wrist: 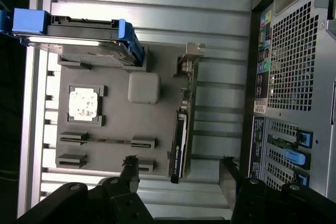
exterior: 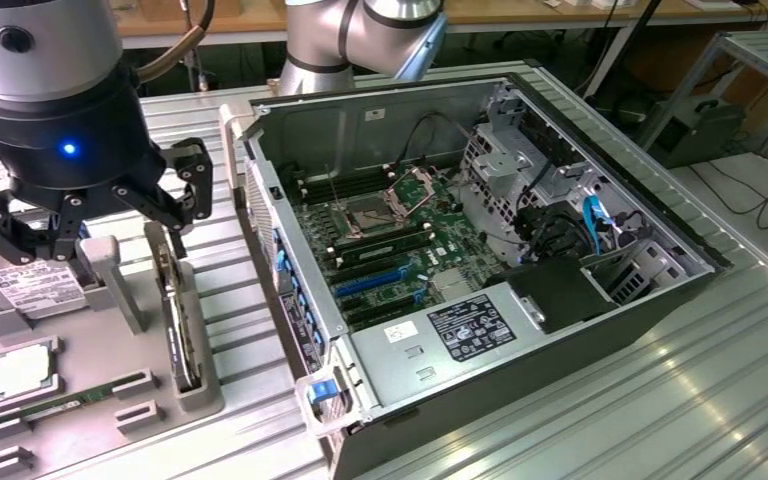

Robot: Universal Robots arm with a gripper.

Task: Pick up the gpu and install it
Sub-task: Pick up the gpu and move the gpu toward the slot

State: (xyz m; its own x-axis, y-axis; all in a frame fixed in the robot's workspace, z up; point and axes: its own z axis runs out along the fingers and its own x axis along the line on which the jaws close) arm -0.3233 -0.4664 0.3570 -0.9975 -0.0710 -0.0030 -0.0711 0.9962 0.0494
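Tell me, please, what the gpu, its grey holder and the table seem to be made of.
The gpu: dark circuit board, with a shiny bare-metal bracket at one end. The grey holder: matte, uniform and slotted, so probably plastic. The table: ribbed silvery slats with soft glare, likely aluminium.

— Could any writing be read?
— No. The hard drive (exterior: 24,290) carried a white label (exterior: 31,280) with dark print, and a metal cover (exterior: 404,362) inside the computer case (exterior: 357,115) bore a black label (exterior: 471,328) with pale print. Neither was legible.
— And the gpu (wrist: 180,145)?
— Nothing readable.
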